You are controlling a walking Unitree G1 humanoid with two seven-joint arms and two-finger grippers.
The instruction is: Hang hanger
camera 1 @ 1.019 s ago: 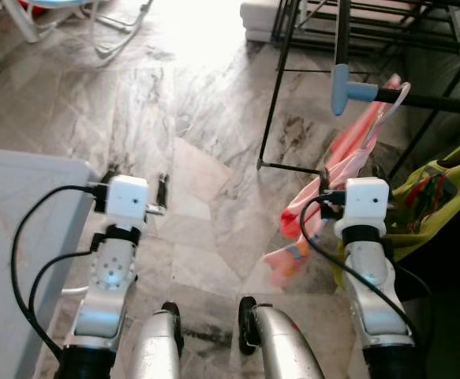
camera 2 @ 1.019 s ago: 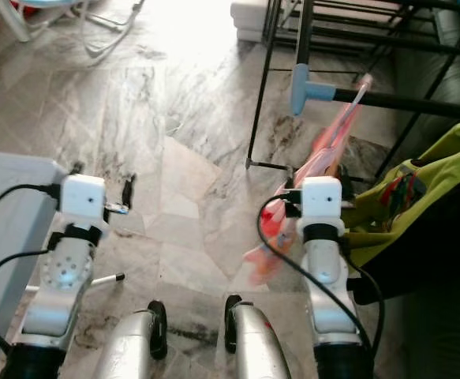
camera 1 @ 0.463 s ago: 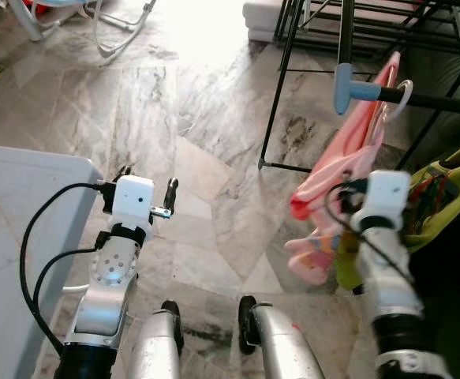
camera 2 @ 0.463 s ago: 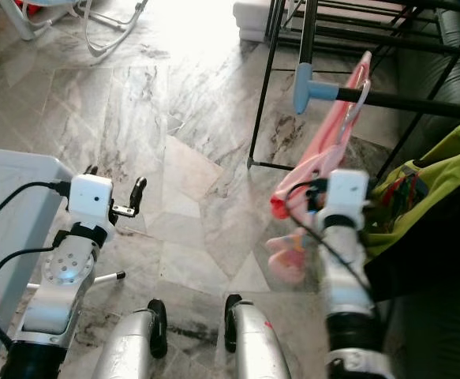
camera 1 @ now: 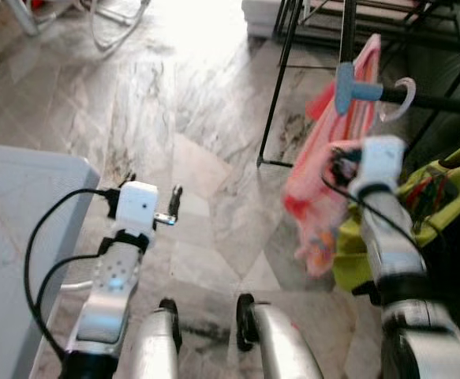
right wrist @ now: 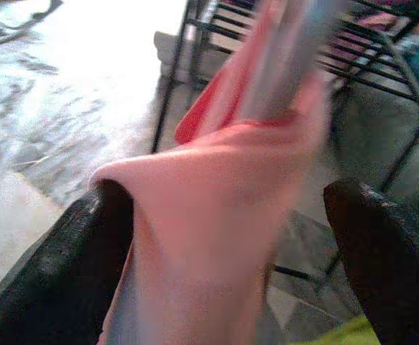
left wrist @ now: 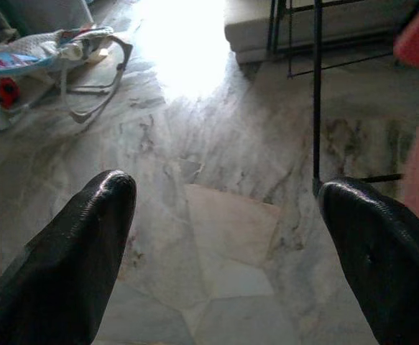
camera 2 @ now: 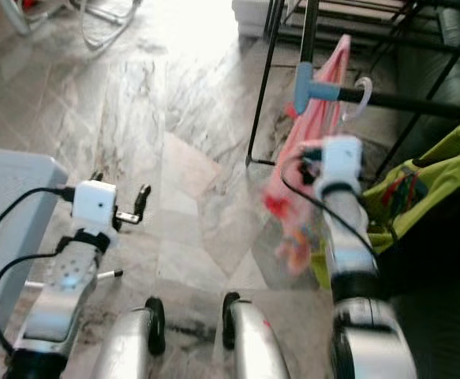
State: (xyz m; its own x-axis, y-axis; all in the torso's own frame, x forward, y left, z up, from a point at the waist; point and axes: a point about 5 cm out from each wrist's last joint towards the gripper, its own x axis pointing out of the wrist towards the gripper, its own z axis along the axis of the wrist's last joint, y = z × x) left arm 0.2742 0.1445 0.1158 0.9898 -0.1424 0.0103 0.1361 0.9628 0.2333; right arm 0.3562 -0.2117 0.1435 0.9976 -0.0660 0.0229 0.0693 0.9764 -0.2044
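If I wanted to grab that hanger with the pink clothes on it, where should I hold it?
Probably by the neck, just under the white hook, coming from the side facing the robot. The pink garment drapes over everything below, so the shoulders are covered and soft to pinch. The hook curves up bare beside the black rack bar. The right gripper is at the cloth lower down.

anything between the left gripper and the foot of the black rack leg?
Bare marble floor only. In the left eye view the left gripper hovers apart from the rack leg foot; the left wrist view shows the same open stretch of tile.
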